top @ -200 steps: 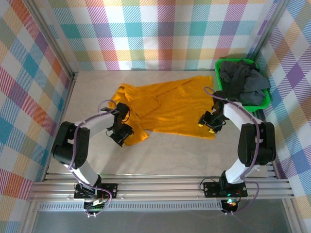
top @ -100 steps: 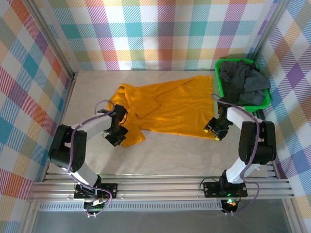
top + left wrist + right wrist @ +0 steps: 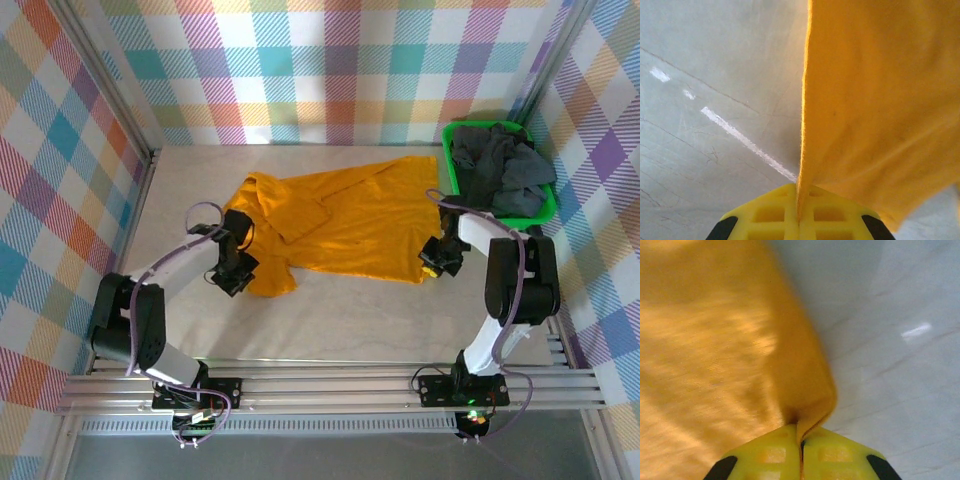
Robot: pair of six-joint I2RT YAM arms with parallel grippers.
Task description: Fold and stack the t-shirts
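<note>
A mustard-orange t-shirt point(image 3: 345, 220) lies spread across the middle of the table. My left gripper point(image 3: 238, 272) is shut on its near left part by the sleeve; in the left wrist view the cloth edge point(image 3: 804, 125) runs straight into the closed yellow jaws of the gripper point(image 3: 799, 220). My right gripper point(image 3: 432, 262) is shut on the shirt's near right corner, and the right wrist view has that folded corner point(image 3: 810, 390) pinched in the gripper point(image 3: 801, 452). Dark grey t-shirts point(image 3: 495, 172) are heaped in the basket at the back right.
The bright green plastic basket point(image 3: 540, 212) stands at the back right against the checked wall, close to my right arm. Bare table point(image 3: 340, 320) stretches in front of the shirt down to the metal rails at the near edge.
Both grippers have shut on the orange shirt, the left first, then the right. The left arm has shifted left and slightly back; the right gripper has come onto the near right corner.
</note>
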